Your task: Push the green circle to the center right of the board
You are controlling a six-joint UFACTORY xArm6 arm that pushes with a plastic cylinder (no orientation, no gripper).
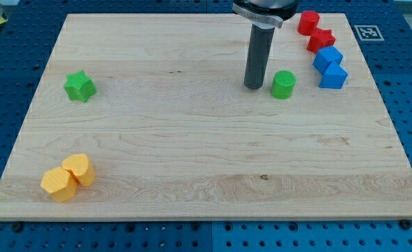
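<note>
The green circle [283, 84] is a short green cylinder on the wooden board [192, 161], in the upper right part of the view. My tip [253, 86] rests on the board just left of the green circle, with a small gap between them. The dark rod rises straight up from the tip to the view's top edge.
A green star [80, 86] sits at the view's left. Two yellow blocks [67, 178] touch each other at the bottom left. Two red blocks [315, 31] and two blue blocks [329, 66] cluster at the top right, right of the green circle.
</note>
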